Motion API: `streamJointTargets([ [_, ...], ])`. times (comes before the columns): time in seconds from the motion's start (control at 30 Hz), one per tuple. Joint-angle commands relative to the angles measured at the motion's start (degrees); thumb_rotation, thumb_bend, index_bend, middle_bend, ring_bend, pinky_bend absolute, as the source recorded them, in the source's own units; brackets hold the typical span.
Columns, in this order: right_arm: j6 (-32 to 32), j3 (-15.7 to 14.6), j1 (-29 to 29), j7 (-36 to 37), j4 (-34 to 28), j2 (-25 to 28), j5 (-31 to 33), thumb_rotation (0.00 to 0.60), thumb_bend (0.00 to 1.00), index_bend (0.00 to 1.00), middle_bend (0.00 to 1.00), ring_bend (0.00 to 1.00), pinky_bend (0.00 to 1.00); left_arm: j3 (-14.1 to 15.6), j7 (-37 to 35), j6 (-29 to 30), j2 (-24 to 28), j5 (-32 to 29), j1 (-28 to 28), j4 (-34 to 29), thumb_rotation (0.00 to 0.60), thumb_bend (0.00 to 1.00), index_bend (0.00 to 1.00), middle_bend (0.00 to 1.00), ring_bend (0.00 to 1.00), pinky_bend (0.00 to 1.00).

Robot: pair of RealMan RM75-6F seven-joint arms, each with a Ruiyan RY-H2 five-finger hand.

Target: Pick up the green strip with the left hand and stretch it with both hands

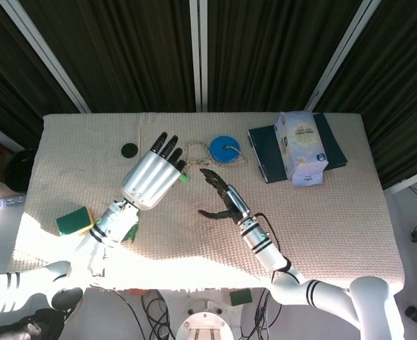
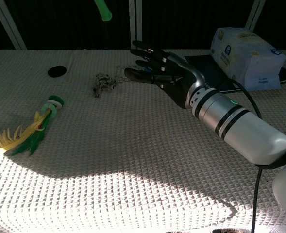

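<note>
My left hand (image 1: pixel 148 180) holds the green strip (image 1: pixel 183 177) lifted off the table, only its tip peeking past my fingertips; my right hand (image 1: pixel 222 200) is spread, empty, at its 3 o'clock. The strip looks light, soft and stretchy, so I'd pinch that free end. The woven tablecloth (image 1: pixel 321 219) is grippy, with a rope (image 1: pixel 194 154) and blue disc (image 1: pixel 224 149) at 12 o'clock.

No lettering can be read in either view. The tissue pack (image 2: pixel 244 57), at two o'clock on the table, carries a round blue logo and a yellow-printed face (image 1: pixel 301 138), but any words on it are too small and blurred to make out.
</note>
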Motion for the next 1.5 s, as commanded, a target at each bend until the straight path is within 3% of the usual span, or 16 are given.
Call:
streamJointTargets([
  [0.03,-0.37,0.98,2.87,2.09,3.12,-1.78,-0.43,0.600,0.14,0.15,0.05,0.00,0.00,0.58,0.03,0.12,-0.25,-0.25,-0.48,0.24,0.600,0.34,0.58,0.40,0.22,0.24],
  [0.4,-0.54,1.58,6.37,7.21,6.76,-4.00,0.13,0.600,0.21,0.36,0.10,0.00,0.00,2.88,-1.02,0.96,-1.22,-0.18,-1.61,1.41,0.600,0.35,0.58,0.40,0.22,0.24],
  [0.7,0.08,2.53,8.25,9.31,6.90,-3.81,0.83,0.600,0.32,0.40,0.12,0.00,0.00,4.44,-2.03,1.26,-2.07,0.28,-2.30,2.27,0.600,0.34,0.58,0.40,0.22,0.24],
  [1.5,0.55,1.61,8.53,8.74,6.75,-3.84,2.43,0.600,0.37,0.50,0.14,0.00,0.00,6.52,-4.17,2.66,-3.01,1.34,-2.49,4.22,0.600,0.34,0.58,0.40,0.22,0.24],
])
